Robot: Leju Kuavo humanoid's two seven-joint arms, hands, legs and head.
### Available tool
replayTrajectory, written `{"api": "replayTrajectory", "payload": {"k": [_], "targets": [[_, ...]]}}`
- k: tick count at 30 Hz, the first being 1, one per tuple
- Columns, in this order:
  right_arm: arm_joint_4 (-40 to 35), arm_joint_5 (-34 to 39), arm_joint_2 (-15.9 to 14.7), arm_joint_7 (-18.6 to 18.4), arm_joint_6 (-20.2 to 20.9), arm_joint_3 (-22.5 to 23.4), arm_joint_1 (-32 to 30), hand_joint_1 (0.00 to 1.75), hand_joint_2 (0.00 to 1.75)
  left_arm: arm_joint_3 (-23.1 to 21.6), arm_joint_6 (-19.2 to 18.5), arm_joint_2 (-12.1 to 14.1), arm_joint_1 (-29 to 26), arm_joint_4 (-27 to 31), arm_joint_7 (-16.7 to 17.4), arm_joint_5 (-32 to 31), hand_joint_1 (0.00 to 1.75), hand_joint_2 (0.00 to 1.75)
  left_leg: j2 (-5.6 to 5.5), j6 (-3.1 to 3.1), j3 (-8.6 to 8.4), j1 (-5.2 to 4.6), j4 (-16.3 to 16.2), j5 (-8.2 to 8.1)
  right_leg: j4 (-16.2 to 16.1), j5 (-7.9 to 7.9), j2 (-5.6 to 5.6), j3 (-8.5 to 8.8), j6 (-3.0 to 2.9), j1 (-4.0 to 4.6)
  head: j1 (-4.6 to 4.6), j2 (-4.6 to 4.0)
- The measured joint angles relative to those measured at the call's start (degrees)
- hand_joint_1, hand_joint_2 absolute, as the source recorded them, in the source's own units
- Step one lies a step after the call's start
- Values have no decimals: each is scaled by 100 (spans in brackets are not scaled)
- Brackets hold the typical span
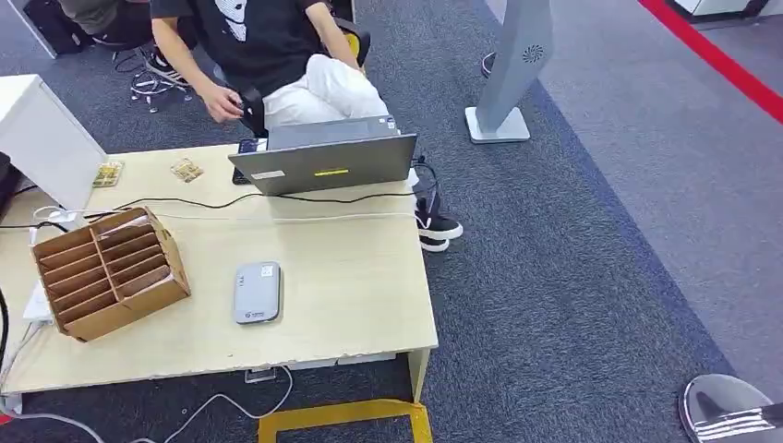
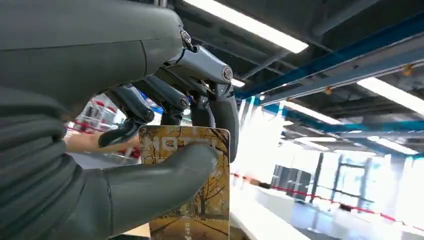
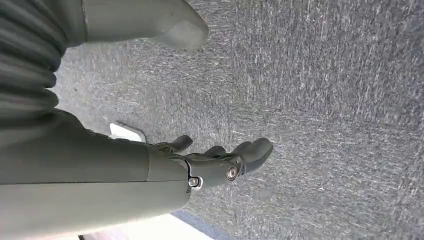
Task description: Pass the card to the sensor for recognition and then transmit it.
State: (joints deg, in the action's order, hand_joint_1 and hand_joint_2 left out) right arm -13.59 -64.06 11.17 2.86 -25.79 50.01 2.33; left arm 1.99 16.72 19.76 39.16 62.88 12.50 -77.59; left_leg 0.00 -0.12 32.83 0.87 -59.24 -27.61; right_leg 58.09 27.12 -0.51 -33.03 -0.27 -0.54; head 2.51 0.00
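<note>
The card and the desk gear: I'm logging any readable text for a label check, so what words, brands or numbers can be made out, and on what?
Card held in the left hand: pale large letters across its top, partly covered by the thumb, reading "HOTEL" or "MOTEL".
Grey sensor: small mark near one end, too small to read.
Laptop: white and yellow stickers, blurred.
Grey floor stand: round emblem, no readable text.

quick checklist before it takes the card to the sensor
1. Card held: ok, the left robot hand pinches it between thumb and fingers.
2. Sensor unobstructed: ok, it lies bare on the table.
3. Card over the sensor: not ok.
4. Right robot hand free: ok, open, above carpet.
5. Person away from the sensor: ok, seated behind the laptop.
6. Card face orientation for reading: cannot tell.
</note>
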Motion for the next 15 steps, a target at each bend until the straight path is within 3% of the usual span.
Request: {"api": "replayTrajectory", "payload": {"k": [7, 15], "targets": [[-2, -15, -15, 48, -11, 89, 6, 0, 175, 0, -4, 46, 438, -698, 157, -170, 175, 175, 0, 0, 0, -4, -1, 0, -1, -1, 0, 1, 0, 0, 0, 0], [-2, -31, -15, 48, -44, 164, 13, 0, 175, 0, 24, -22, 556, -880, 155, -157, 175, 175, 0, 0, 1, -2, -1, 0, -1, 0, 0, -2, 0, -1, 0, 0]]}}
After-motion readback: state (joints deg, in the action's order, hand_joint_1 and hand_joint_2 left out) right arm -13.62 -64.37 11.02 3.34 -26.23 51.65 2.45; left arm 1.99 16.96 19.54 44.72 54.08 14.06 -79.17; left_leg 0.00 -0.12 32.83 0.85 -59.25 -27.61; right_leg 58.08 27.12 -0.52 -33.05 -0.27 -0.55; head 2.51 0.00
